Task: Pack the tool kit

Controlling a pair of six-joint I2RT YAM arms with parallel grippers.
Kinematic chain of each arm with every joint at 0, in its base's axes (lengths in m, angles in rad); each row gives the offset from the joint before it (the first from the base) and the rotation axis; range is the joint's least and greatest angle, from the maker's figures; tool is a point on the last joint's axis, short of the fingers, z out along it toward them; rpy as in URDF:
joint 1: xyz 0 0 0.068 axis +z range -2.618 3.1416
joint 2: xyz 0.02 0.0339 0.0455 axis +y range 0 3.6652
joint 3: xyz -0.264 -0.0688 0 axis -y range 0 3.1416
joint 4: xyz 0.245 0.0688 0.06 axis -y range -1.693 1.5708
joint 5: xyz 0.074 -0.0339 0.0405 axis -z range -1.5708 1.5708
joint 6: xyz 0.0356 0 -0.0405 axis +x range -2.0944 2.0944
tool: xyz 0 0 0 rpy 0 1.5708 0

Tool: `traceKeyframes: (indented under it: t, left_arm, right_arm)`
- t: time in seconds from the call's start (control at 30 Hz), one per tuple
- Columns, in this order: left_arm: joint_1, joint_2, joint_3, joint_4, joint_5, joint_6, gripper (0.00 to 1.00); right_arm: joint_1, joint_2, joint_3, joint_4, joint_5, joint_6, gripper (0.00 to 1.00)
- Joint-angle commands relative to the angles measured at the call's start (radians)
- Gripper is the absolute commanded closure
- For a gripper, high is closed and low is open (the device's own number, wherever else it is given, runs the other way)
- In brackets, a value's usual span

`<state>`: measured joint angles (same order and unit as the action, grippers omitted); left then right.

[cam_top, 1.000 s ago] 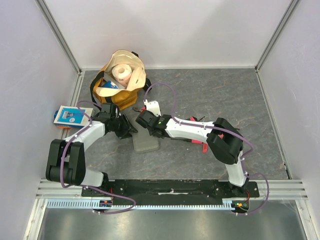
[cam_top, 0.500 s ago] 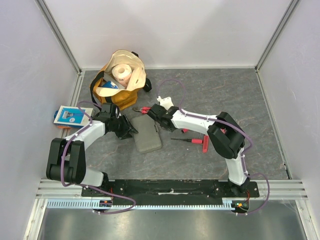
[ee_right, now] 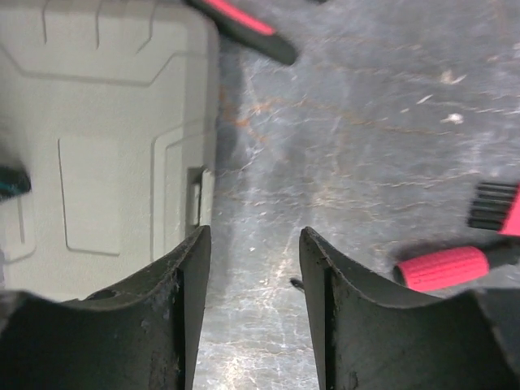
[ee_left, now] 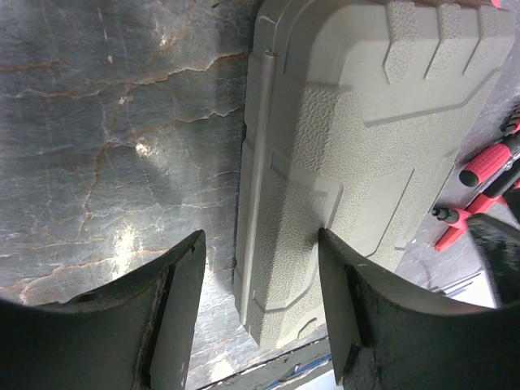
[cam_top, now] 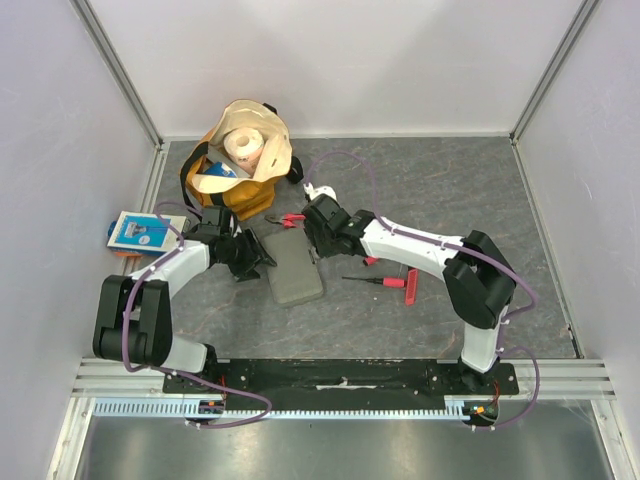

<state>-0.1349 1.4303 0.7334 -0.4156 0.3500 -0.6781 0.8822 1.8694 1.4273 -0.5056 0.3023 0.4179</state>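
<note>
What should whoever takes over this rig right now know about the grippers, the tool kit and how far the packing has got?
Left gripper: open, jaws apart over the left edge of the case.
Right gripper: open, empty, over the table beside the case's right edge.
Case: closed, lying flat between the arms.
Tools: pliers by its far right corner, screwdriver to its right, both outside.
Done: nothing visibly packed.
Left: open the case, seat each tool, close it.
</note>
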Motion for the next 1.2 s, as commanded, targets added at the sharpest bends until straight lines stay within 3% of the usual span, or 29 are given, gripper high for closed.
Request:
traceKeyframes:
  t: [0.0, 0.27, 1.17]
  left_arm:
    - [0.003, 0.056, 0.015, -0.055, -0.048, 0.109, 0.37]
    - [0.003, 0.073, 0.017, -0.052, -0.04, 0.115, 0.39]
    - [0.003, 0.078, 0.008, -0.054, -0.039, 0.12, 0.41]
  right_arm:
    - [-0.011, -0.038, -0.091, 0.145, -0.202, -0.039, 0.44]
    - [-0.043, -0.018, -0.12, 0.193, -0.252, -0.03, 0.46]
    - [-0.103, 0.03, -0.137, 0.219, -0.18, -0.064, 0.5]
